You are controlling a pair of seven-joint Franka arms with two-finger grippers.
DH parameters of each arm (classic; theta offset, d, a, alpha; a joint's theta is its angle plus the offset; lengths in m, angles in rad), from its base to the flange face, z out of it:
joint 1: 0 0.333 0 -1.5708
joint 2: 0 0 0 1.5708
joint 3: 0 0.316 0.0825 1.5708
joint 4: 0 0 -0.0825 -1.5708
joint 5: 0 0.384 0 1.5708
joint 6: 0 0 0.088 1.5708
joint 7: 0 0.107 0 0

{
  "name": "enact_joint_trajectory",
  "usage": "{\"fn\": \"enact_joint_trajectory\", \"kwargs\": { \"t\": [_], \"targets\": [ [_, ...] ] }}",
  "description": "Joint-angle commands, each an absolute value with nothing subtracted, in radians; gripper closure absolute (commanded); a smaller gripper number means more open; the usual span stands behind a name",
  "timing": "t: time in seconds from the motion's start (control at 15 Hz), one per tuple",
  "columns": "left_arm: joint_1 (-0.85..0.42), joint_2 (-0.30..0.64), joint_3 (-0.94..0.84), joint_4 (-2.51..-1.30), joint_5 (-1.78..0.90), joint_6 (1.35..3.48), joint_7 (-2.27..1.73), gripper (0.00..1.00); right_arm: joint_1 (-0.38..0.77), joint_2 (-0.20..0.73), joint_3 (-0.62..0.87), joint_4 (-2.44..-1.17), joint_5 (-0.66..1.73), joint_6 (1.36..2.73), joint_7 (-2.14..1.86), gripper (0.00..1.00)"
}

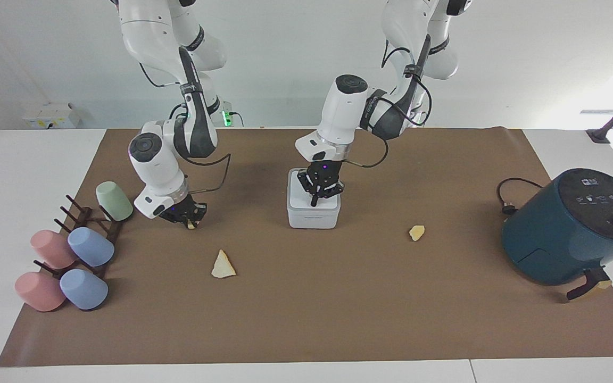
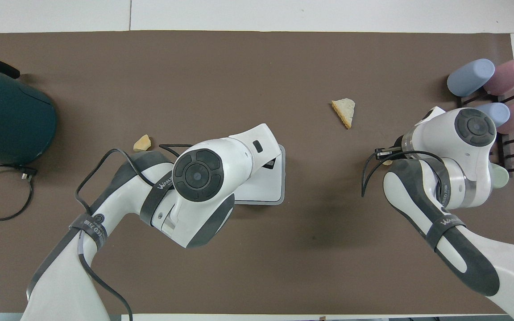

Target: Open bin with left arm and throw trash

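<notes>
Left gripper [image 1: 314, 201]: fingers pinched together, holding nothing, tips pressing down on the lid of the bin [image 1: 313, 216] at its button edge. Lid is lying flat, closed. The bin is sitting mid-mat [image 1: 338, 319].

Right gripper [image 1: 189, 221]: fingers closing around a small trash lump [image 1: 191, 225] down at mat level, toward the right arm's end; lump is mostly hidden between them, so can't tell if the grip is firm.

Triangular wedge [image 1: 223, 265] is lying farther from the robots than that lump, between it and the bin. Second lump [image 1: 416, 232] is sitting toward the left arm's end, between the bin and the teal appliance [image 1: 572, 226].

Cup rack [image 1: 80, 234] with pastel cups is standing at the right arm's end.
</notes>
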State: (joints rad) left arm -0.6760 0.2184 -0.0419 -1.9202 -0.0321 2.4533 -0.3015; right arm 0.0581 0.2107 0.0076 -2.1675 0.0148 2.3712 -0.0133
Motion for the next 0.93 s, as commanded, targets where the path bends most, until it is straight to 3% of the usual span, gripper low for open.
{"fn": "enact_joint_trajectory", "kwargs": {
  "t": [0.0, 0.33, 0.67, 0.73, 0.8, 0.87],
  "targets": [
    [-0.692, 0.135, -0.026, -1.968, -0.041, 2.305, -0.299, 1.0, 0.052, 0.207, 0.012, -2.12, 0.026, 2.304, -0.04, 1.0],
    [-0.631, 0.023, -0.018, -1.973, -0.041, 2.053, -0.302, 1.0, 0.064, 0.207, 0.035, -1.884, 0.053, 2.012, -0.02, 1.0],
    [-0.439, -0.072, -0.02, -1.974, -0.041, 1.922, -0.27, 0.97, 0.202, 0.207, 0.046, -1.718, 0.227, 1.89, 0.352, 1.0],
    [-0.399, -0.083, -0.018, -1.974, -0.041, 1.919, -0.244, 0.61, 0.243, 0.207, 0.046, -1.706, 0.245, 1.899, 0.442, 1.0],
    [-0.349, -0.093, -0.018, -1.971, -0.041, 1.911, -0.201, 0.35, 0.282, 0.21, 0.046, -1.697, 0.271, 1.908, 0.536, 1.0],
    [-0.307, -0.095, -0.018, -1.964, -0.041, 1.895, -0.154, 0.18, 0.335, 0.222, 0.046, -1.697, 0.291, 1.957, 0.64, 1.0]
  ]
}}
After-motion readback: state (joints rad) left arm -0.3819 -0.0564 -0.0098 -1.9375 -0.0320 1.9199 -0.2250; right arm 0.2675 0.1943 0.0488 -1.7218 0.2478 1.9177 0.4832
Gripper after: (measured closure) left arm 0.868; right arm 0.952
